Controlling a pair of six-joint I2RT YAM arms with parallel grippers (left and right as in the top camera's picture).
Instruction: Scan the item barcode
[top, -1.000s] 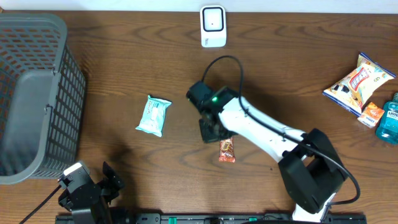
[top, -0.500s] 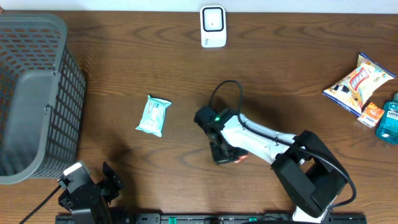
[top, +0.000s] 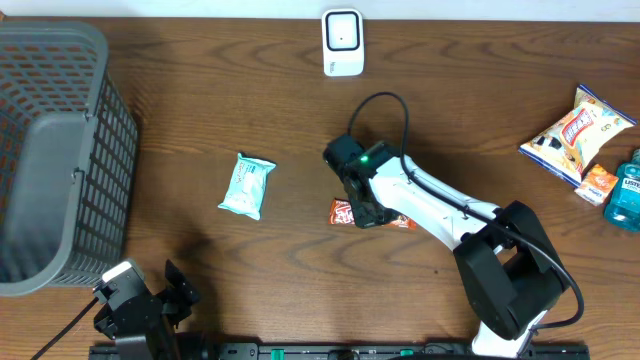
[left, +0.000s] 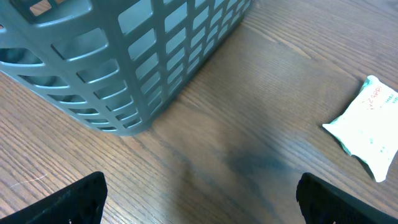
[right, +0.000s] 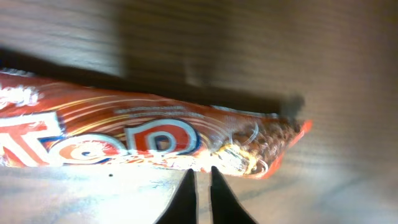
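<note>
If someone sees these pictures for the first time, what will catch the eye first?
Mid-table, the right gripper on its white arm hovers just over a red snack bar. A large grey basket fills the left side, and a small white scanner stands at the far edge.

Seen from overhead, the right gripper (top: 370, 214) covers the middle of the orange snack bar (top: 343, 211); only its two ends show. Up close, the wrapper runs off the left edge and its lettering is blurred. The blue bottle (top: 627, 192) is cut by the right edge, and the grey basket (top: 110, 140) by the left. The left gripper (left: 202, 196) shows only two dark fingertips (left: 78, 200), cut off at the bottom.
</note>
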